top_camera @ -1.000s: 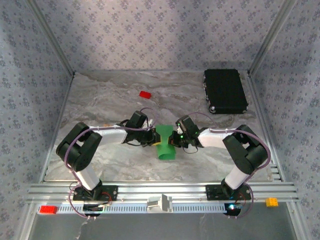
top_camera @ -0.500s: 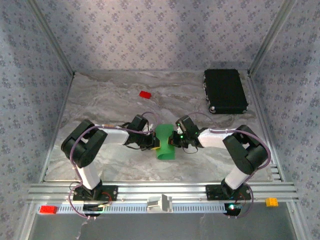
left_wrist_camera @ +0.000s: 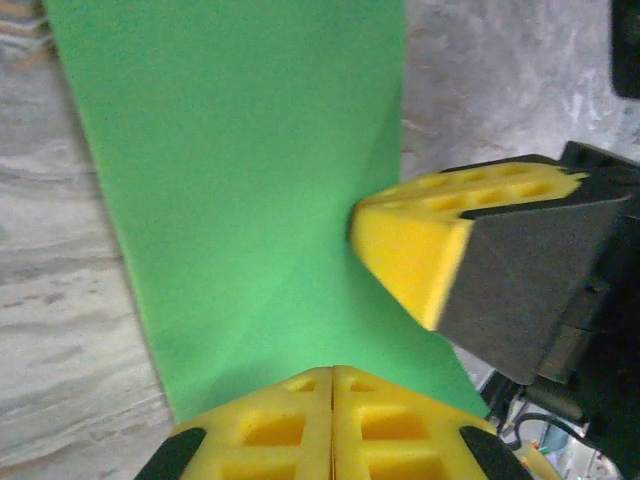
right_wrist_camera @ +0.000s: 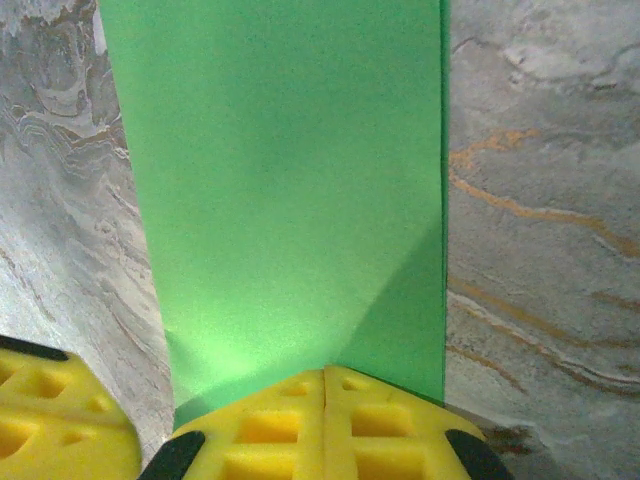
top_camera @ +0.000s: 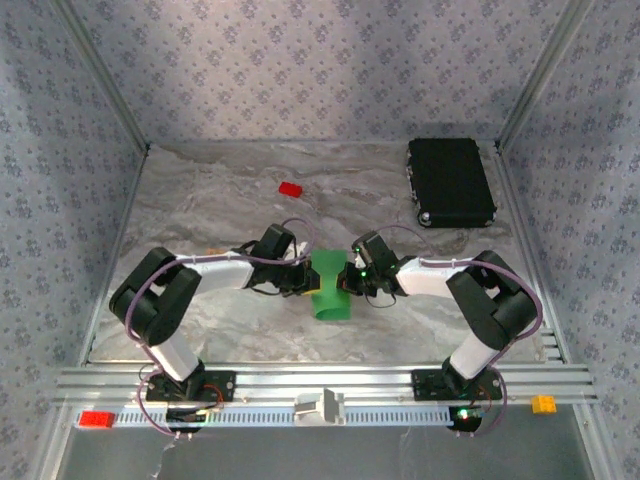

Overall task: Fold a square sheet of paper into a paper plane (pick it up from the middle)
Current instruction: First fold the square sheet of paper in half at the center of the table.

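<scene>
Top external view: the square sheet of paper (top_camera: 331,292), already folded to a narrow green strip, sits at the centre of the frame on the marbled tabletop (top_camera: 210,190), between the two hands.
Left hand (top_camera: 306,280): closed together, empty, just above the strip's left side.
Right hand (top_camera: 349,281): closed together, pressing down on the strip near its right edge, directly opposite the left.
Left wrist view: yellow pads (left_wrist_camera: 290,435) meet at the bottom centre, and green paper rises from them to the top of the frame. A soft diagonal crease shows in it.
Right wrist view: the strip runs from the bottom centre to the top, its right edge straight.
Bystanders: red block (top_camera: 290,188) above centre, black case (top_camera: 450,182) at upper right, both well apart from the paper.
Step in hand: probably setting the lengthwise fold.
Doing it well: keep the right fingertips pressed down while the left hand works, and avoid pulling outward, since thin paper tears. Line up the long edges before pressing the crease flat.
</scene>
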Tool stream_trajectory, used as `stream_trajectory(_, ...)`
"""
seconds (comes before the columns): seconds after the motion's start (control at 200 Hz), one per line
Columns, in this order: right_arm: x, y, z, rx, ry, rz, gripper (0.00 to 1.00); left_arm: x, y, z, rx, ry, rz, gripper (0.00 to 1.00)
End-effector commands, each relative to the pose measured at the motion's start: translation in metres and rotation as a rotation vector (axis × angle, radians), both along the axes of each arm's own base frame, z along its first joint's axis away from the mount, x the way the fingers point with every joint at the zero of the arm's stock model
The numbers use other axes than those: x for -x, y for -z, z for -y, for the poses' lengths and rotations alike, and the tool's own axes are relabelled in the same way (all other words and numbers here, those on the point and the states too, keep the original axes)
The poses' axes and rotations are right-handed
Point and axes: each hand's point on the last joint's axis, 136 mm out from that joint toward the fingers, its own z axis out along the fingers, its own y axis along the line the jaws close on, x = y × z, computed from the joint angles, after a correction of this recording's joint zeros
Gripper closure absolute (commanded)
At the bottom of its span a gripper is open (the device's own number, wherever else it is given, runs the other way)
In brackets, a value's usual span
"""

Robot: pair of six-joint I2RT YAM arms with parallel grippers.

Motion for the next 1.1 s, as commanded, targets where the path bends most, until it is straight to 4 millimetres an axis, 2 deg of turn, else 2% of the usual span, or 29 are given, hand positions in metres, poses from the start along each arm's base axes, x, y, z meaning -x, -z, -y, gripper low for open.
stream_trajectory(0.0,0.036,0.042,0.039,0.186,0.03,-0.153,0.97,0.006,-0.012,0.009,0.06,0.007,-0.043,0.92)
stream_trajectory(0.28,0.036,0.042,0.039,0.189,0.027,-0.156,0.97,0.026,0.018,0.008,0.012,0.021,-0.092,0.93)
stream_trajectory(0.63,0.037,0.043,0.041,0.194,0.03,-0.155,0.97,0.047,0.055,-0.024,-0.104,0.035,-0.079,0.94)
stream_trajectory(0.735,0.037,0.042,0.04,0.193,0.029,-0.157,0.97,0.044,0.042,-0.019,-0.064,0.035,-0.049,0.94)
stream_trajectory(0.939,0.037,0.042,0.04,0.195,0.028,-0.156,0.97,0.028,-0.008,-0.006,0.017,0.02,0.046,0.92)
stream_trajectory(1.094,0.036,0.042,0.039,0.193,0.028,-0.155,0.97,0.027,-0.018,0.003,0.071,0.023,0.044,0.92)
